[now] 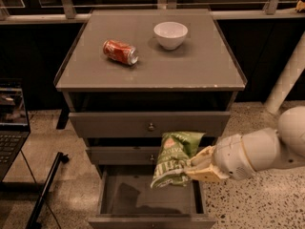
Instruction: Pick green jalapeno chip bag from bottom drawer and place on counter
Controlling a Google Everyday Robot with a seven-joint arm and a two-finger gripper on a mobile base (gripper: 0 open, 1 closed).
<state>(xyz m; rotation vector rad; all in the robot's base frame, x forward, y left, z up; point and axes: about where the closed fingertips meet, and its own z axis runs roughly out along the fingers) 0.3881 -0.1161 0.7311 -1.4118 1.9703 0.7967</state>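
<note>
Open bottom drawer [143,198]; hand [192,169] above w/ chip bag [172,157].

We clamp our gripper [191,168] on the green jalapeno chip bag [172,155] just ahead of its fingers [202,161], our white forearm [252,152] stretching behind it to the right

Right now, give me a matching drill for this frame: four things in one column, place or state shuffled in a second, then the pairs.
1. green jalapeno chip bag
2. soda can
3. bowl
4. bottom drawer

A. pulled open, lowest in the cabinet
B. upright on the counter, toward the back
C. gripped by the gripper, in the air above the open drawer
D. on its side on the counter, left of the bowl

Pairs: 1-C, 2-D, 3-B, 4-A
</note>
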